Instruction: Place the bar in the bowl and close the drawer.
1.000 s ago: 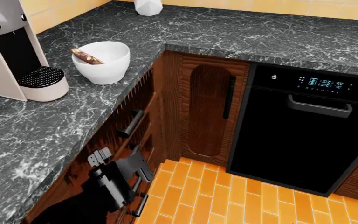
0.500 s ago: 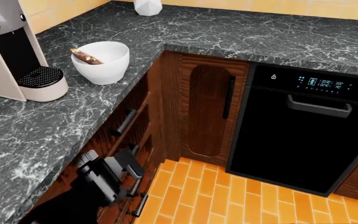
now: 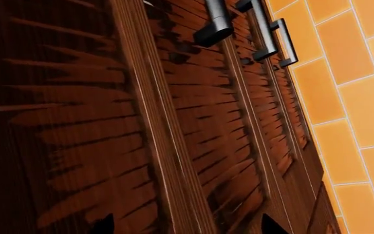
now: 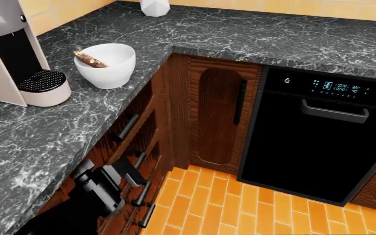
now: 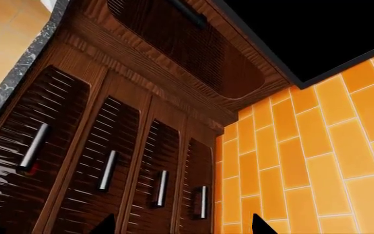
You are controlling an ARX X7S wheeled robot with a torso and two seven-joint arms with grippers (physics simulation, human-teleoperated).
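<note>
The brown bar (image 4: 90, 59) lies inside the white bowl (image 4: 109, 66) on the counter, one end resting on the rim. The top wooden drawer (image 4: 135, 115) sits about level with the fronts below it, its bar handle (image 4: 125, 128) showing. My left gripper (image 4: 126, 175) is open and empty, close against the drawer fronts under the counter; in the left wrist view the left gripper (image 3: 183, 229) faces the grained wood, with handles (image 3: 216, 23) further along. My right gripper (image 5: 182, 226) is open and empty, facing the drawer stack (image 5: 109, 156); it is out of the head view.
A coffee machine (image 4: 18, 58) stands left of the bowl. A white faceted jar (image 4: 155, 7) is at the back. A black oven (image 4: 318, 137) and a tall cabinet door (image 4: 217, 115) stand right of the drawers. Orange tiled floor (image 4: 240, 205) lies below.
The top drawer front has slid in toward the cabinet. My left gripper has moved with it, inward and under the counter edge. The bar and bowl have not moved.
</note>
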